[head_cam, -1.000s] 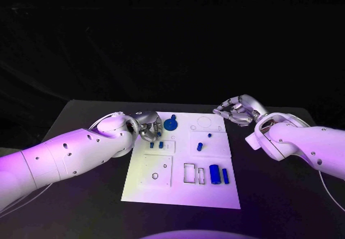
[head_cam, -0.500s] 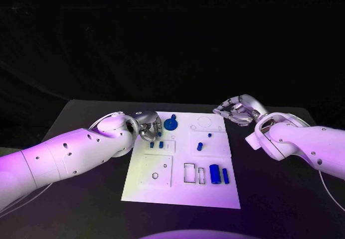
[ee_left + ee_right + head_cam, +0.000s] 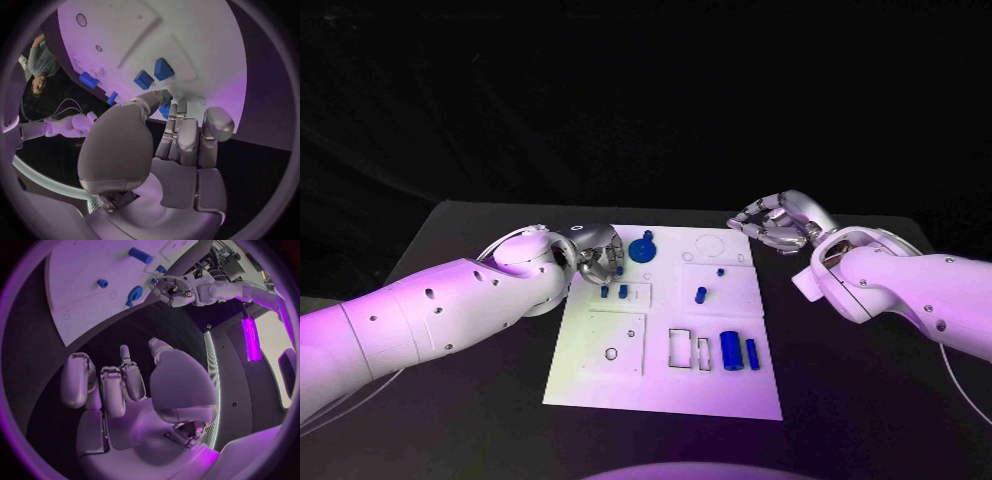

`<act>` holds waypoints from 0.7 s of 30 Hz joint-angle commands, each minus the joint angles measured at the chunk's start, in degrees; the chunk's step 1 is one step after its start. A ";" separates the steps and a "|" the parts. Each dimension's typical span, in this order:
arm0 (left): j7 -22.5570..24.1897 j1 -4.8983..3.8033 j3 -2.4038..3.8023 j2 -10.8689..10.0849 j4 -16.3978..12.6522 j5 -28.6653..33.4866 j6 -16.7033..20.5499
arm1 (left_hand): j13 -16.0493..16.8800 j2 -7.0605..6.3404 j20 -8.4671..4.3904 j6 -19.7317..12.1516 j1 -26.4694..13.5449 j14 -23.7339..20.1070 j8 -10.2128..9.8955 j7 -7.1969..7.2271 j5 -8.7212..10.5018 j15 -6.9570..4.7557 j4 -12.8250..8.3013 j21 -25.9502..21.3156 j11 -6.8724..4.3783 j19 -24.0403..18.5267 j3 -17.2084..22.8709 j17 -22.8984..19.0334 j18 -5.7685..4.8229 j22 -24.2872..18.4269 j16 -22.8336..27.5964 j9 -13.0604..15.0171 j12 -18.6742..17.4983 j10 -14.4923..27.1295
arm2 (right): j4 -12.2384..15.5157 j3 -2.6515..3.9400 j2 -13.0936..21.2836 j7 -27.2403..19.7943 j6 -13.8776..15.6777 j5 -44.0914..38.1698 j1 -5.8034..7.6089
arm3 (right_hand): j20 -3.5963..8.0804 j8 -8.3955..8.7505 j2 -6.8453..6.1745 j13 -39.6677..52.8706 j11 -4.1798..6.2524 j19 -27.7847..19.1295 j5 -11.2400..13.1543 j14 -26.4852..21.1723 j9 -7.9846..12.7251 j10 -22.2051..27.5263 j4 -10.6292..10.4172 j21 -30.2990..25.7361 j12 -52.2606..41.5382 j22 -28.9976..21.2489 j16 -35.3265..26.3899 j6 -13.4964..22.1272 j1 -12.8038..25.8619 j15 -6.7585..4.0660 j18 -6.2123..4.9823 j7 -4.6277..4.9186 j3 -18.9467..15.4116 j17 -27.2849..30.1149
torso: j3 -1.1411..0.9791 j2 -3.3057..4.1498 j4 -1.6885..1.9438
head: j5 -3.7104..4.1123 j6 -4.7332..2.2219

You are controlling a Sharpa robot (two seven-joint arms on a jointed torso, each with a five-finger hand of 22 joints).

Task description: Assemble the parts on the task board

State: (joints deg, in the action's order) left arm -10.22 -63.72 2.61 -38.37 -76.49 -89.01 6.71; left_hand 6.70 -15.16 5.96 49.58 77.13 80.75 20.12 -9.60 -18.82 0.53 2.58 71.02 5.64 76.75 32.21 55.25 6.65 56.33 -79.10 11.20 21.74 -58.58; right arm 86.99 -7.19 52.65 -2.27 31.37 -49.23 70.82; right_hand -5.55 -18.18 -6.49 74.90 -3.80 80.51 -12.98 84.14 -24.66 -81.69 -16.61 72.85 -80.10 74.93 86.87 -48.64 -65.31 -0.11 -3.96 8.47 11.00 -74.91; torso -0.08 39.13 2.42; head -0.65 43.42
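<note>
- Almost no change over the last second: left hand (image 3: 596, 251) eased a shade toward the far left edge of the task board (image 3: 733, 395), otherwise holding its place just beside the round blue part (image 3: 643, 247).
- Right hand (image 3: 773, 222) unmoved, hovering off the board's far right corner, fingers curled in on nothing.
- No shift in any part on the board, so no new step completed; judged as a fine adjustment at the left fingertips, not a placement.
- In the left wrist view, fingers bent over a blue bit (image 3: 165, 109) at their tips; cannot tell whether pinched or merely touched.
- Count, head view: one board, two hands.
- Seven blue parts clear of the hands:
  - one round part at the far edge;
  - two small pegs (image 3: 613, 291) side by side near the left edge;
  - two small studs (image 3: 701, 294) on the right side, one farther (image 3: 720, 270);
  - two cylinders (image 3: 740, 352) lying side by side in the near right area.
- Possibly an eighth at the left fingers.
</note>
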 commanded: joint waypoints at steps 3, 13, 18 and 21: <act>-0.43 0.00 0.01 -0.39 -0.23 0.20 0.30 | 0.06 -0.82 0.33 -1.24 0.08 -0.18 -0.98 -0.41 -0.07 0.76 -0.07 -0.53 0.45 -0.43 -0.67 -0.38 0.05 -0.44 0.22 -0.43 -0.38 1.28 | -0.10 0.00 -0.01 -0.34 -0.07 -0.31 -0.03 | -0.06 -0.22 0.49 4.38 0.10 -0.27 -0.19 3.84 -0.08 0.35 -0.03 -0.24 0.33 1.92 -0.19 0.28 0.10 -0.33 -0.33 -0.08 -0.36 -6.01 | 0.04 0.04 -0.01 | 0.01 -0.13; -0.43 0.01 0.05 -2.05 -0.92 0.32 2.06 | 0.21 -0.79 0.94 -2.79 0.62 -1.13 -2.42 -1.31 -0.23 1.49 -0.02 -1.72 1.32 -1.44 -2.12 -2.38 0.45 -2.35 0.66 -1.14 -0.07 3.60 | -0.60 0.00 0.00 -0.82 -0.62 -0.37 -0.03 | 0.01 -0.14 0.84 -10.70 0.01 -3.22 -0.08 2.42 -0.35 11.71 0.23 -5.96 15.77 -1.89 -2.71 1.07 -3.85 -0.29 -1.56 -0.07 -1.45 -0.87 | 0.09 -0.02 0.08 | 0.18 -0.20; 1.69 0.01 0.35 -3.17 -1.02 2.79 5.51 | 0.33 -0.38 1.08 -1.28 1.16 -2.71 -1.74 -1.16 -0.45 1.57 0.13 -4.31 1.33 -3.47 -2.18 -5.67 1.24 -6.36 1.90 -0.96 0.47 4.23 | -1.31 0.00 -0.11 -1.59 -1.90 -1.41 -0.03 | 0.13 0.00 0.36 -29.81 0.03 -9.15 1.85 -0.79 -0.34 24.55 3.31 -17.25 38.35 -9.52 -8.62 0.62 -12.46 -0.26 -3.63 0.33 2.72 8.84 | 0.11 -0.09 0.07 | 0.34 -0.37; 4.38 0.01 0.66 -4.03 -0.89 6.24 8.47 | 0.06 0.15 1.17 -0.24 1.43 -7.27 -1.16 -1.15 -0.63 1.68 0.60 -9.87 1.48 -7.88 -1.55 -14.74 2.67 -14.32 5.89 -0.87 0.48 5.52 | -1.82 0.00 -0.18 -1.90 -3.67 -3.99 -0.04 | -0.26 0.91 -2.63 -41.70 -0.68 -9.70 2.38 -1.35 0.26 24.21 4.87 -20.29 51.54 -11.30 -11.03 -0.76 -16.58 -0.01 -3.93 0.75 9.39 11.94 | 0.11 -0.17 0.09 | 0.75 -0.54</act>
State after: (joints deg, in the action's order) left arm -9.32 -63.68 3.22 -42.31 -77.34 -86.90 10.55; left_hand 6.88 -14.97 7.07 49.02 78.22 74.52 18.77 -10.72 -19.09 2.19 2.97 62.46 7.06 69.85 30.55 42.72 8.56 43.91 -74.17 10.25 22.13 -53.48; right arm 85.28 -7.19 52.54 -2.92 30.50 -50.09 70.82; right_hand -5.65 -17.41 -8.84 35.13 -4.33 70.99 -10.76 82.99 -24.51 -56.83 -12.02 53.03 -30.73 63.92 76.21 -49.31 -81.06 -0.20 -7.54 9.14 19.28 -63.45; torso 0.03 39.04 2.49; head -0.17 43.02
